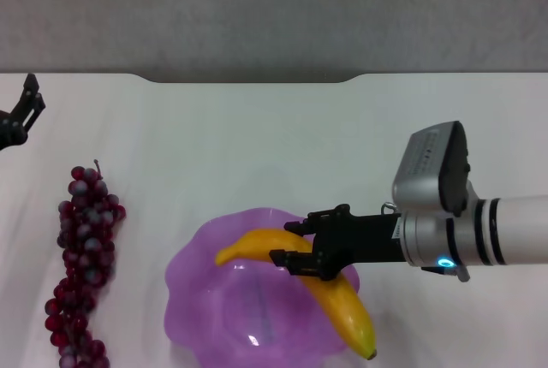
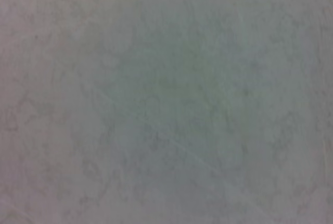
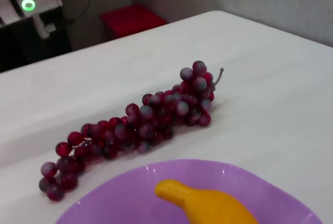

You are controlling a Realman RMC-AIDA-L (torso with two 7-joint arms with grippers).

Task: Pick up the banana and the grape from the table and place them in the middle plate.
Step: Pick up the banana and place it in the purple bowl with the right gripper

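Observation:
The yellow-orange banana [image 1: 330, 287] lies slanted over the purple scalloped plate [image 1: 214, 308], its lower tip past the plate's near right rim. My right gripper [image 1: 295, 244] reaches in from the right and is shut on the banana's middle, above the plate. The grape bunch [image 1: 81, 265] lies lengthwise on the white table [image 1: 257, 145], to the left of the plate and apart from it. The right wrist view shows the grape bunch [image 3: 140, 125], the plate's rim [image 3: 119, 193] and the banana's end [image 3: 208, 206]. My left gripper [image 1: 32, 98] stays at the table's far left edge.
The table's far edge has a shallow notch [image 1: 248, 80] with a grey wall behind it. The left wrist view shows only a bare pale surface [image 2: 166, 99]. A red box [image 3: 132, 18] and dark equipment stand beyond the table in the right wrist view.

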